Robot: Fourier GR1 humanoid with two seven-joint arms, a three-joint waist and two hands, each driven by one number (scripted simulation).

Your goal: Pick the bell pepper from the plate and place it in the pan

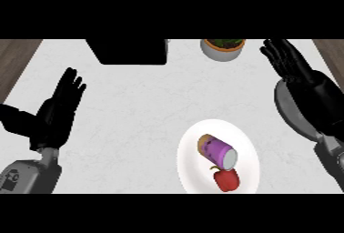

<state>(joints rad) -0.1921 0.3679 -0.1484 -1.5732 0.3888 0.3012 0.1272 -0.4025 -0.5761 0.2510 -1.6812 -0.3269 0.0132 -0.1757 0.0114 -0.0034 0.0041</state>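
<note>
White marbled counter (148,113) fills the view, flanked by brown wood-toned strips at the far left and far right edges

A white plate (194,179) is seen lying on the counter in the lower middle, slightly right of centre. On the plate, a red bell pepper (227,180) is located at the near end, stem pointed away from the robot. Just beyond the pepper, and touching or almost touching it, a purple can is seen lying on its side, its pale closed end turned toward the pepper.

At the far edge, left of centre, a black square-cornered object (131,51) is noted; whether this is the pan cannot be told from the view. To its right, a white pot with a green plant (223,48) is seen at the far edge.

The left hand (57,111) is held at the left side of the view, fingers straight and spread, pointing away from the robot; nothing is held. It is well apart from the plate.

The right hand (292,61) is raised at the upper right, near the plant pot, fingers straight and extended; nothing is held. Its grey forearm (332,157) runs down the right edge, beside the plate but not touching it
</note>
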